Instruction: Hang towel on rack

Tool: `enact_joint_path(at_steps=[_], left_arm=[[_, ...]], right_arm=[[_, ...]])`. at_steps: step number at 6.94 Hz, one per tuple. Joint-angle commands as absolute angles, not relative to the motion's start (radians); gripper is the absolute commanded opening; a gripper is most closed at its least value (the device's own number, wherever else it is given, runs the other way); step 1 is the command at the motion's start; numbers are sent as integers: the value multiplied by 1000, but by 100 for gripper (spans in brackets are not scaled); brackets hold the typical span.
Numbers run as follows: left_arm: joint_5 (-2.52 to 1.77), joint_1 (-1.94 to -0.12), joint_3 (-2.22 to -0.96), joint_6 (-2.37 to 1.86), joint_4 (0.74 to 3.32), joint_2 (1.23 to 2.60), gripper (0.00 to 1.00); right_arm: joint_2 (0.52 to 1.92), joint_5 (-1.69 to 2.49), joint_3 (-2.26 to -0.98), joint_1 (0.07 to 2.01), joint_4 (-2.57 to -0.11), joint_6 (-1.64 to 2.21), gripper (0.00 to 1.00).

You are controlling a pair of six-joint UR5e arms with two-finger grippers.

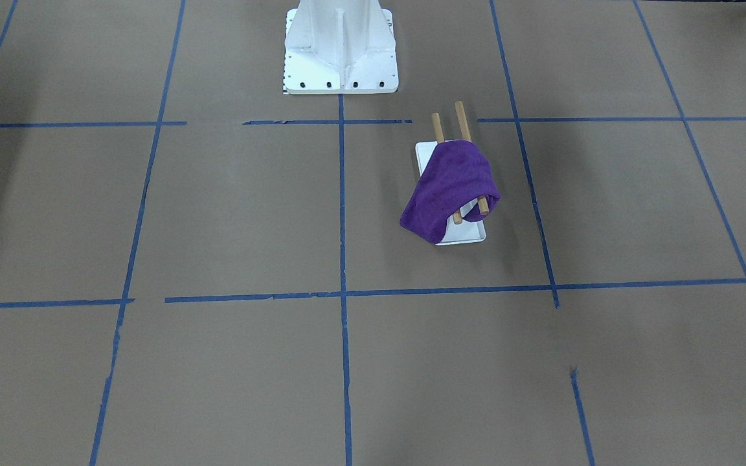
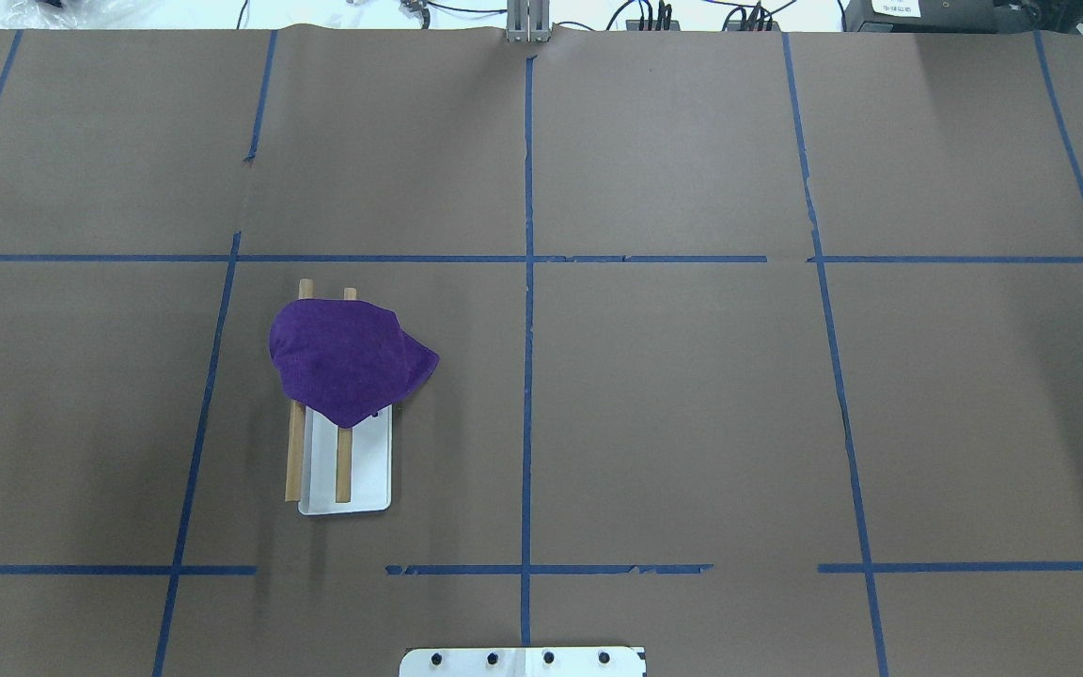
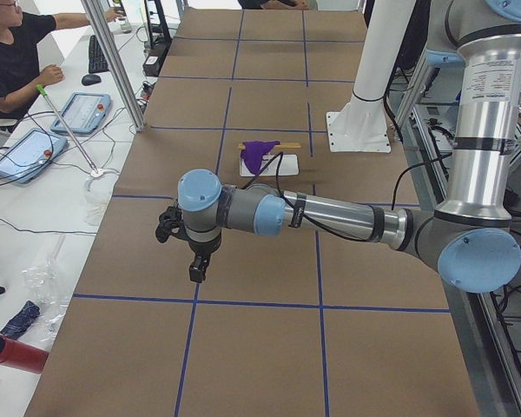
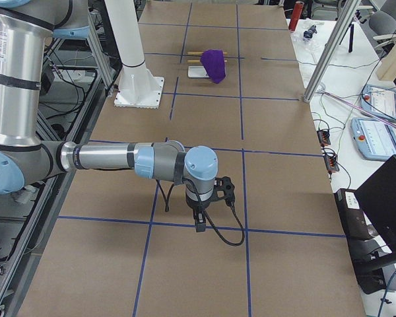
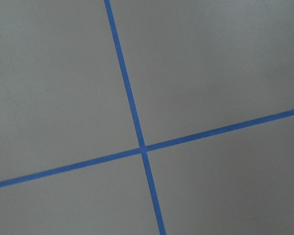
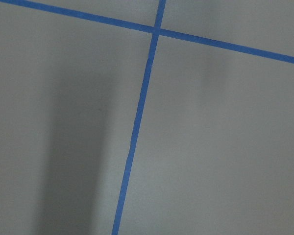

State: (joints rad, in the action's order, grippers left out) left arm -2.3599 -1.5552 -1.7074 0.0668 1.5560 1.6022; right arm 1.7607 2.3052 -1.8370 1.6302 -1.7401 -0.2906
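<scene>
Table [image 2: 692, 423]: brown paper with a blue tape grid, and it is all that either wrist camera shows.
Rack [image 2: 363, 475]: well apart from both grippers, nearer the left one. The front and overhead views show how much rod is bare.
Towel [image 1: 451, 184]: draped over both rods and bunched toward one end, so the hanging looks done.
Left gripper [image 3: 195, 274]: hangs over the paper, moving. I cannot tell whether its fingers are spread.
Right gripper [image 4: 199, 223]: also over the paper, finger state unclear.
</scene>
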Motion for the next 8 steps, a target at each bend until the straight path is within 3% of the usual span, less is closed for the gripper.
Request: enact_joint_path(at_steps=[1, 8], left_arm=[[-2361, -1555, -1724, 75, 1535, 1559, 100], [-2353, -1545, -1729, 74, 1560, 1540, 100]], right_arm=[[1759, 2312, -1827, 1631, -1736, -272, 100], [1752, 2316, -1830, 1591, -1732, -123, 100]])
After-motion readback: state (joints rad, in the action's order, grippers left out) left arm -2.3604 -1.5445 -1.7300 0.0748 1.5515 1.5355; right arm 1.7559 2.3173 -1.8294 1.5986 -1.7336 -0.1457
